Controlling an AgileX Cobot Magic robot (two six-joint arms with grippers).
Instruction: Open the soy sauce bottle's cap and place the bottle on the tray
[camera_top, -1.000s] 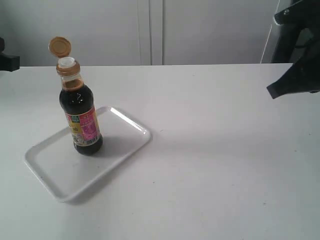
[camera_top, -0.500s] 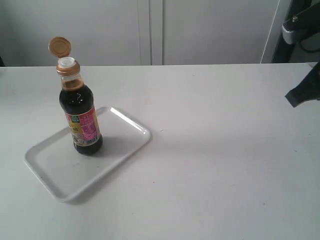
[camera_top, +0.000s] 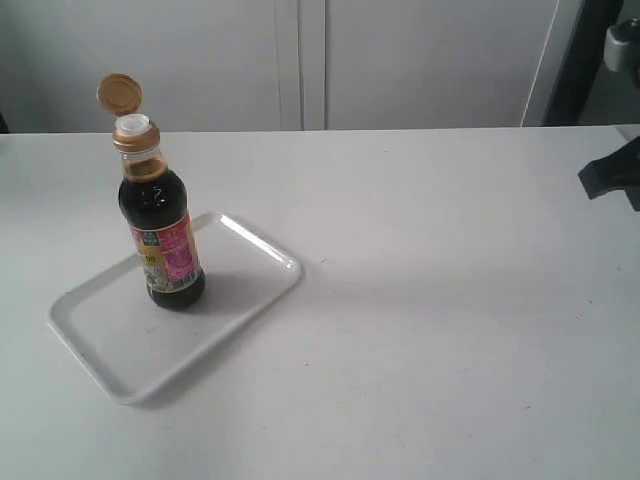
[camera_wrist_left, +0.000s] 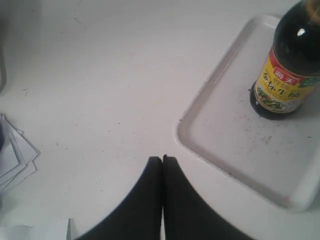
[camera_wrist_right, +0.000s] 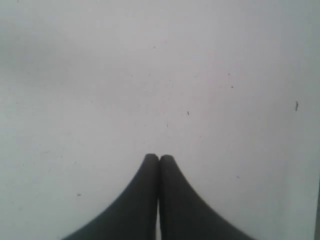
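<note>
Soy sauce bottle (camera_top: 163, 235) upright on tray (camera_top: 100, 335), cap (camera_top: 119, 94) open; label txt illegible.

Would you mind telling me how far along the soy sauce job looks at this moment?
It looks finished. The cap is flipped open above the white spout, and the soy sauce bottle stands upright on the tray. Nothing is in hand: the left pincer and the right pincer are both shut on nothing, clear of the bottle. Nothing visible is left beyond parking the arms.
</note>
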